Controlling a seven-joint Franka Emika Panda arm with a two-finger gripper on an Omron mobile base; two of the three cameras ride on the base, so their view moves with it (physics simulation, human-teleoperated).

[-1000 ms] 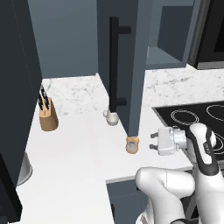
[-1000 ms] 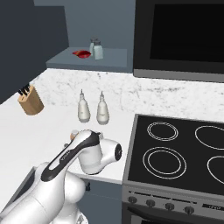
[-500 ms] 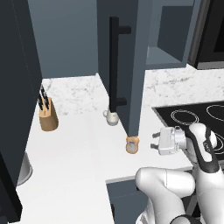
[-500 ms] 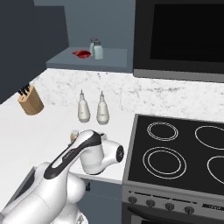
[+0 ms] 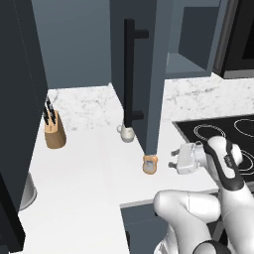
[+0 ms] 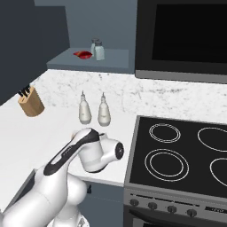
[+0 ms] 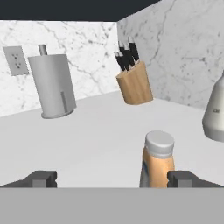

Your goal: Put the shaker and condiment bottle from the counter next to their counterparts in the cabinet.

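Where the white marble counter [image 5: 84, 178] runs out toward its front edge, the condiment bottle [image 5: 150, 164] stands upright, directly below the lower corner of the open cabinet door [image 5: 141, 64]. It is a squat orange-tan bottle with a pale cap. In the hand view the same bottle [image 7: 157, 161] sits right of centre, between the two dark fingertips and nearer the right one [image 7: 183, 178]. The gripper [image 5: 174, 159] is level with the bottle and just beside it on the stove side, its jaws spread wide and holding nothing; no contact with the bottle can be seen.

The shaker on the counter cannot be picked out with certainty. A small pale jar with a darker cap [image 6: 99, 50] stands on the slate-blue shelf [image 6: 111, 60] of the cabinet, beside a red item [image 6: 83, 54] on that shelf.

Further out, two white bottles with thin spouts [image 6: 93, 111] stand side by side against the marble backsplash, near the black cooktop [image 6: 186, 155]. A wooden knife block [image 5: 54, 130] with dark handles sits toward the back corner of the counter. A grey paper towel roll on a holder [image 7: 51, 86] stands by the wall, near a wall socket [image 7: 15, 60]. The door carries a long black vertical bar handle [image 5: 130, 74]. A black oven front [image 6: 186, 35] is mounted above the cooktop.
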